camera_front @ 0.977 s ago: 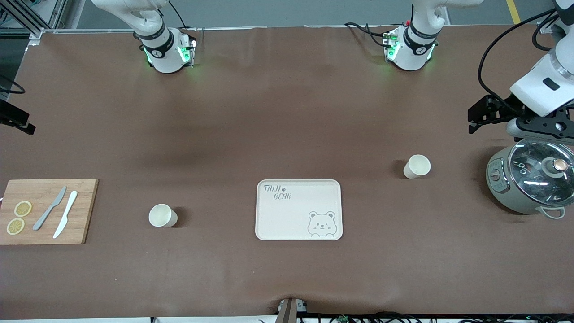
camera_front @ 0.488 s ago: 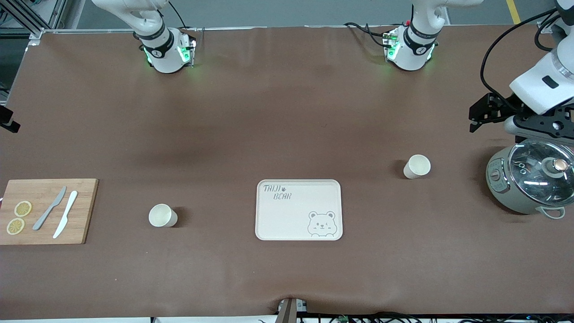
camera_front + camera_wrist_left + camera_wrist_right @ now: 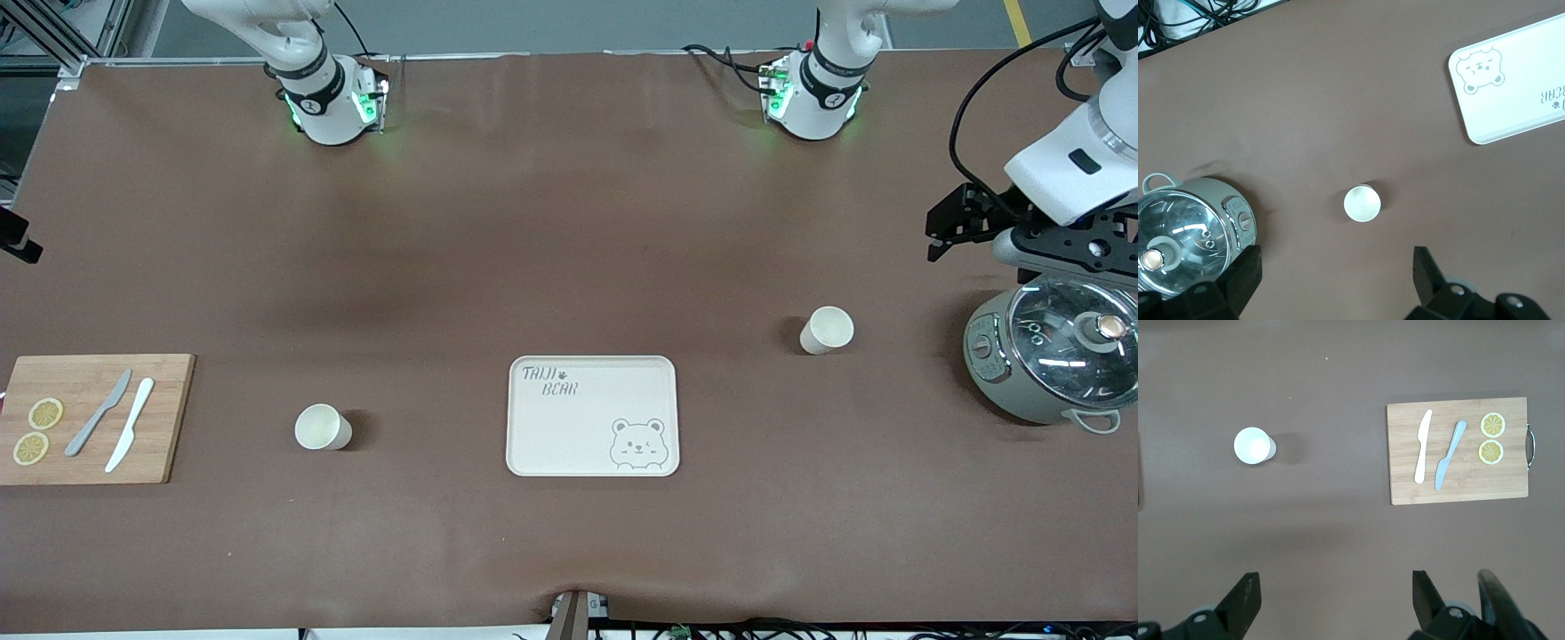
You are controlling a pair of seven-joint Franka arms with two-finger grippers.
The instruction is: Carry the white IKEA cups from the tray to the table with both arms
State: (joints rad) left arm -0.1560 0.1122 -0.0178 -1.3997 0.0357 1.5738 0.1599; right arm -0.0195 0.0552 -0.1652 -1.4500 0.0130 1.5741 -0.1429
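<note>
Both small cream-white tapered cups [image 3: 323, 428] [image 3: 827, 330] stand on the brown table [image 3: 569, 222], off the cream bear-printed tray [image 3: 524, 444]; left gripper [image 3: 1338, 273] and right gripper [image 3: 1336, 600] hang open and empty, apparently finished.

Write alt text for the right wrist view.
Open right gripper, holding nothing, hangs over the brown table; one white cup stands upright there, beside a wooden cutting board carrying two knives and two lemon slices.

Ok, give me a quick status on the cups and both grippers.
Both cups off the tray, upright on the table: one toward the right arm's end, one toward the left's. Left gripper open, right gripper open. Nothing in the way.
</note>
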